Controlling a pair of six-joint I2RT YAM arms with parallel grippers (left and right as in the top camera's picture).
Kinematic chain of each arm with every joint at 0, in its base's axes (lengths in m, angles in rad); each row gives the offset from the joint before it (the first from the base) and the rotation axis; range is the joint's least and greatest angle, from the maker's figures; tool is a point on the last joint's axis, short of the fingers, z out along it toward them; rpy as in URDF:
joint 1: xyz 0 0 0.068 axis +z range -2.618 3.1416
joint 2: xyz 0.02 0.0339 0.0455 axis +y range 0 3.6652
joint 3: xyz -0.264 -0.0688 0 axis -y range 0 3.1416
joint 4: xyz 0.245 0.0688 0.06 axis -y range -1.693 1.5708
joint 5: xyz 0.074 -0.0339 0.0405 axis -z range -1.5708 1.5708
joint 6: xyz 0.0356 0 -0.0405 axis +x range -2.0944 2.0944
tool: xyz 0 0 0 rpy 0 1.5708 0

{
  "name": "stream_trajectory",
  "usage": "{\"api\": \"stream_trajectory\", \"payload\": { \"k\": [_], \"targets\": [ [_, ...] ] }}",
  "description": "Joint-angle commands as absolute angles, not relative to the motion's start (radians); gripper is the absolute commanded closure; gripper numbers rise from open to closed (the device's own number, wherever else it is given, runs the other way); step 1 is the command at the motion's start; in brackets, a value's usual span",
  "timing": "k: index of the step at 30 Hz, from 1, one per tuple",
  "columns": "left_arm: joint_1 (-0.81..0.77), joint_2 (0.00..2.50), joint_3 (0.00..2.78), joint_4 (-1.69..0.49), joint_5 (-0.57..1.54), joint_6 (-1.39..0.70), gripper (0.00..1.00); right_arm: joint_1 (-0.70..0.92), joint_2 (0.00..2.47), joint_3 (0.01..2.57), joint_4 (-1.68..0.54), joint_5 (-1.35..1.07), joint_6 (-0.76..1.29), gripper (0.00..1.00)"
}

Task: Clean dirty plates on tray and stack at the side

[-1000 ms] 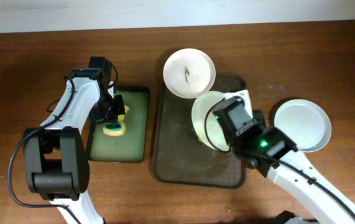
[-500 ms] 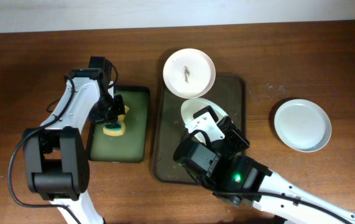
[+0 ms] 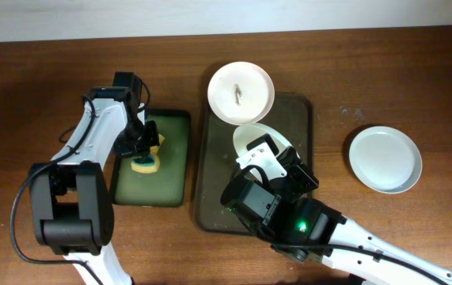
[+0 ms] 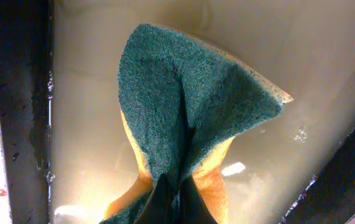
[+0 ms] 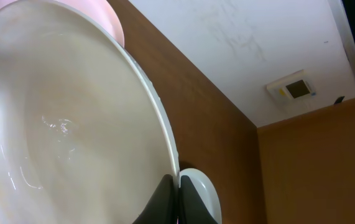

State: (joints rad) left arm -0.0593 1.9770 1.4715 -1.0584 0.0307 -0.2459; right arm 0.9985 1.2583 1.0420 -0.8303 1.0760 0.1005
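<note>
While left jaws pinch the sponge [image 4: 183, 118], right jaws clamp the rim of a plate [image 5: 59, 124].

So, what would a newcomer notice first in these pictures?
Most striking is the pale plate held tilted over the brown tray, its rim pinched in the right arm's jaws. On the left, the other jaws squeeze a folded green and yellow sponge at the small green-lined tray. A smeared white plate sits at the brown tray's far edge.
</note>
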Motion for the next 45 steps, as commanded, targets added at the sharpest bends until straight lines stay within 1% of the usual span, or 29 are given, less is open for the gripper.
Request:
{"api": "stream_trajectory", "payload": {
  "k": [1,3,4,5,7,9,10,11,12,14,15,17,20,21,23,24,25,26,27,29,30,31,32,34,36,38,39,42,45],
  "targets": [
    [-0.059,1.963,1.470,-1.063,0.038,-0.229,1.00,1.008,1.250,1.055,-0.827,1.112,0.109,0.96],
    [-0.059,1.963,1.470,-1.066,0.038,-0.229,1.00,0.997,1.250,1.055,-0.827,1.112,0.139,0.96],
    [-0.059,1.963,1.470,-1.063,0.038,-0.229,1.00,0.975,1.250,1.055,-0.828,1.111,0.207,0.96],
    [-0.059,1.963,1.470,-1.059,0.038,-0.229,1.00,0.904,1.250,1.055,-0.836,1.062,0.350,0.96],
    [-0.059,1.963,1.470,-1.063,0.038,-0.229,1.00,0.762,1.250,1.055,-0.829,0.850,0.436,0.96],
    [-0.059,1.963,1.470,-1.058,0.038,-0.229,1.00,0.528,1.250,1.055,-0.812,0.487,0.418,0.96],
    [-0.059,1.963,1.470,-1.055,0.038,-0.229,1.00,0.372,1.250,1.055,-0.811,0.272,0.366,0.96],
    [-0.059,1.963,1.470,-1.057,0.038,-0.229,1.00,0.284,1.250,1.055,-0.812,0.159,0.340,0.96],
    [-0.059,1.963,1.470,-1.060,0.038,-0.229,1.00,0.132,1.250,1.055,-0.813,-0.024,0.301,0.96],
    [-0.059,1.963,1.470,-1.059,0.038,-0.229,1.00,-0.159,1.253,1.055,-0.815,-0.229,0.281,0.96],
    [-0.059,1.963,1.470,-1.060,0.038,-0.229,1.00,-0.293,1.264,1.055,-0.813,-0.258,0.282,0.96],
    [-0.059,1.963,1.470,-1.066,0.038,-0.229,1.00,-0.487,1.306,1.055,-0.812,-0.257,0.290,0.96],
    [-0.059,1.963,1.470,-1.063,0.038,-0.229,1.00,-0.683,1.425,1.055,-0.807,-0.196,0.296,0.96],
    [-0.059,1.963,1.470,-1.066,0.038,-0.229,1.00,-0.719,1.475,1.055,-0.801,-0.184,0.296,0.96],
    [-0.059,1.963,1.470,-1.066,0.038,-0.229,1.00,-0.750,1.551,1.055,-0.800,-0.184,0.296,0.96],
    [-0.059,1.963,1.470,-1.065,0.038,-0.229,1.00,-0.754,1.577,1.055,-0.800,-0.184,0.296,0.81],
    [-0.059,1.963,1.470,-1.065,0.038,-0.229,1.00,-0.754,1.593,1.055,-0.800,-0.184,0.296,0.55],
    [-0.059,1.963,1.470,-1.066,0.038,-0.229,1.00,-0.752,1.595,1.061,-0.798,-0.195,0.296,0.37],
    [-0.059,1.963,1.470,-1.070,0.038,-0.229,1.00,-0.751,1.579,1.083,-0.797,-0.267,0.294,0.30],
    [-0.059,1.963,1.470,-1.066,0.038,-0.229,1.00,-0.706,1.519,1.171,-0.799,-0.506,0.209,0.32],
    [-0.059,1.963,1.470,-1.063,0.038,-0.229,1.00,-0.640,1.482,1.235,-0.817,-0.588,0.154,0.34],
    [-0.059,1.963,1.470,-1.061,0.038,-0.229,1.00,-0.577,1.463,1.279,-0.830,-0.591,0.113,0.34],
    [-0.059,1.963,1.470,-1.058,0.038,-0.229,1.00,-0.485,1.454,1.326,-0.841,-0.566,0.073,0.34],
    [-0.059,1.963,1.470,-1.044,0.038,-0.229,1.00,-0.197,1.479,1.367,-0.789,-0.351,0.058,0.33],
    [-0.059,1.963,1.470,-1.040,0.038,-0.229,1.00,-0.023,1.549,1.367,-0.690,-0.218,0.056,0.31],
    [-0.059,1.963,1.470,-1.037,0.038,-0.229,1.00,0.107,1.680,1.367,-0.529,-0.160,0.037,0.32],
    [-0.059,1.963,1.470,-1.036,0.038,-0.229,1.00,0.157,1.784,1.367,-0.416,-0.160,-0.008,0.34],
    [-0.059,1.963,1.470,-1.036,0.038,-0.229,1.00,0.185,1.958,1.367,-0.241,-0.162,-0.011,0.37],
    [-0.059,1.963,1.470,-1.036,0.038,-0.229,1.00,0.186,2.129,1.367,-0.109,-0.229,0.014,0.46]
  ]
}}
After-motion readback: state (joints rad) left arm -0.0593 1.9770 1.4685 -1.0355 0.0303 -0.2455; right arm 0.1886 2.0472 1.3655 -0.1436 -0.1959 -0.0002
